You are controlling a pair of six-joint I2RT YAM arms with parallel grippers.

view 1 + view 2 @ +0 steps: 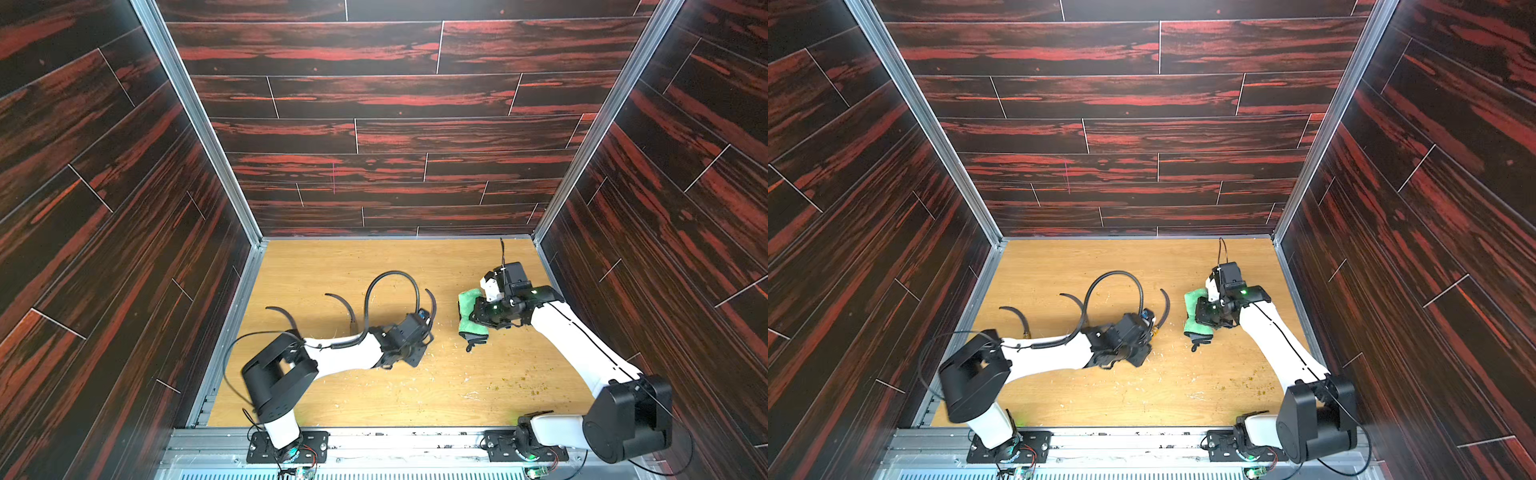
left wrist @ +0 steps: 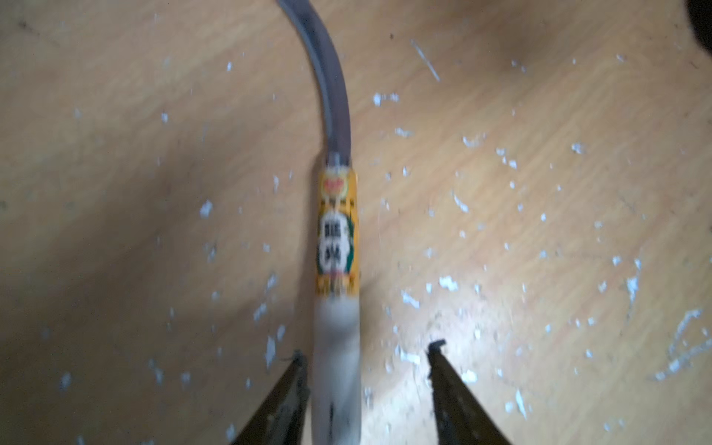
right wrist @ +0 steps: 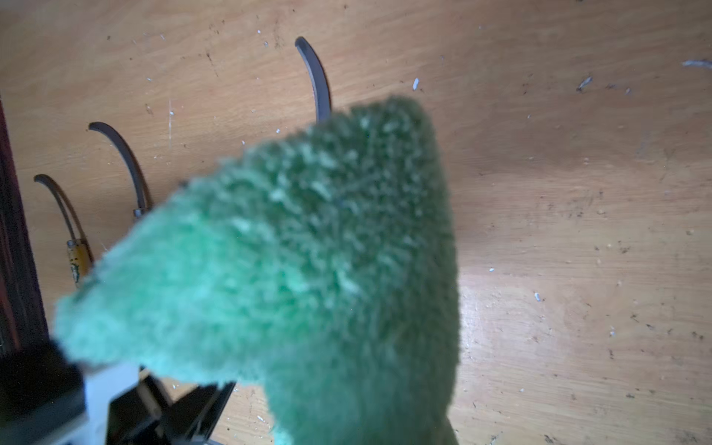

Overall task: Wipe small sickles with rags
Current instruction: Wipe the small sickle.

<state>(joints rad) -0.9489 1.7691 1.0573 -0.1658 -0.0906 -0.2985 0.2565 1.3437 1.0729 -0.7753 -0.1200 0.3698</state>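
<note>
While the table [image 1: 415,395] carries three sickles [image 1: 345,303] in a row, all curving toward twelve o'clock, the green rag [image 3: 308,250] hangs bunched in the clenched right gripper [image 1: 476,318], at three o'clock of the nearest sickle [image 2: 337,231]. Left gripper [image 2: 368,348] straddles its pale handle [image 2: 337,385], jaws apart, released. Any lift should go straight up, lest the closer jaw drag the handle.

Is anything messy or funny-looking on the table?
Yes. Little pale flakes and greenish crumbs are scattered over the wooden table. The flakes lie thick around the sickle between the left gripper's open fingers; the crumbs sit toward the front, near the right arm. Nothing looks broken.
</note>
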